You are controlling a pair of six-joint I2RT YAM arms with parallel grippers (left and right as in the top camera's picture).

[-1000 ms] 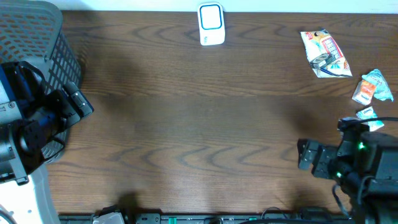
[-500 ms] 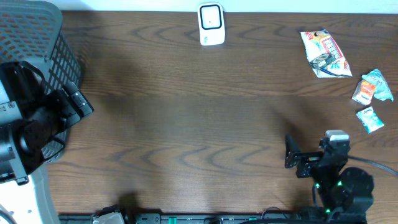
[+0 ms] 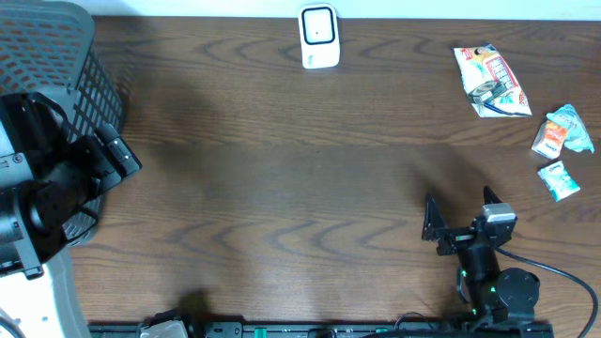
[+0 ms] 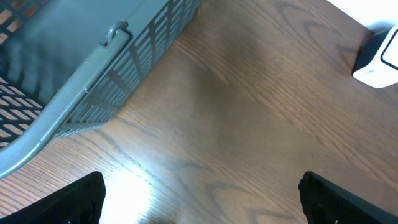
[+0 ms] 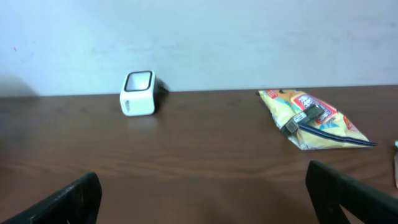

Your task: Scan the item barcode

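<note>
Near edge, right side: right gripper [image 3: 462, 218] over bare dark brown wood-grain table [image 3: 282, 188], jaws spread wide, nothing between them. Its arm base is cut off by the lower frame edge. The right wrist view agrees: black fingertips [image 5: 68, 199] in the bottom corners, only tabletop between.

Left side: left gripper [image 3: 115, 160] just beside the grey slatted plastic basket [image 3: 66, 56], jaws likewise wide and empty. Whether it touches the basket cannot be told from overhead. The left wrist view shows the basket's wall and a small handle; its inside is dark and blurred.

Right edge, further out: small white-and-teal sachet [image 3: 558, 178], then a crumpled teal-and-orange packet [image 3: 563, 130], near each other but apart (both missing from the right wrist view).

Beyond them: yellow printed snack bag [image 3: 490, 82] lying flat, well apart from both grippers. The right wrist view shows a dark patch on top; too small to read as a barcode.

Far edge, middle: white boxy scanner with a dark window [image 3: 318, 36], upright. The left wrist view catches only its corner, cut off at upper right.
</note>
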